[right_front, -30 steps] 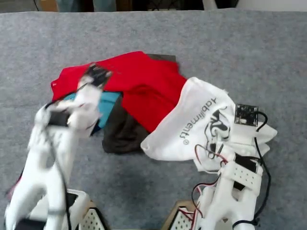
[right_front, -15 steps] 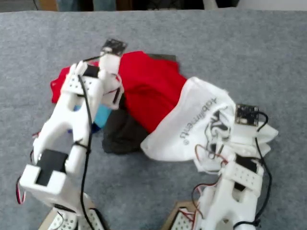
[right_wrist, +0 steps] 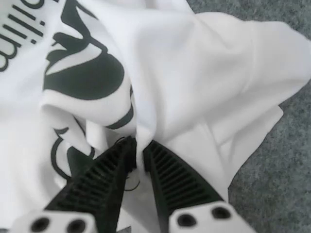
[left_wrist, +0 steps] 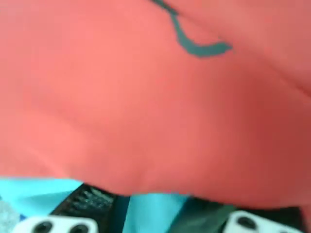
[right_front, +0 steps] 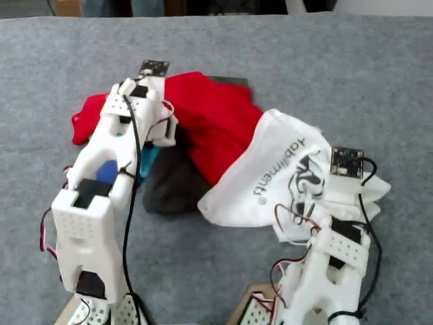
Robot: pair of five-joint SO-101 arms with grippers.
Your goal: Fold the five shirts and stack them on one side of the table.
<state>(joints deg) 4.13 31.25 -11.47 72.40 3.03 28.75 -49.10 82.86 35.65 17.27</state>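
High view, 12 o'clock taken as the table's far edge. Five shirts not yet folded: they lie heaped at mid-table. The white shirt (right_front: 284,176) sits on the heap's 4 o'clock side. The right gripper (right_wrist: 137,148) is closed tight on a raised fold of it, cloth pinched between the jaws. From that grip, near the shirt's 4 o'clock end, most of the white cloth lies toward 10 o'clock. Its long axis runs roughly 10 to 4, and its far edge lies over the red shirt (right_front: 210,115). The right arm is plainly the nearer one to this shirt. A pull toward 4 o'clock would likely draw it off the heap lengthwise. The left gripper (right_front: 161,130) is down at the heap's 10 o'clock side, pressed close against red cloth. Its jaws are still wide open, and it has hold of nothing yet. A teal shirt (right_front: 147,159) peeks out beside it, and a dark shirt (right_front: 169,189) lies under the red one at 7 o'clock. The fifth shirt is possibly the dark edge at 12 o'clock, but this is unclear. The surface is a grey felt-like table (right_front: 352,68), probably grippy under dragged cloth. Bare room lies from 12 round to 3 o'clock.
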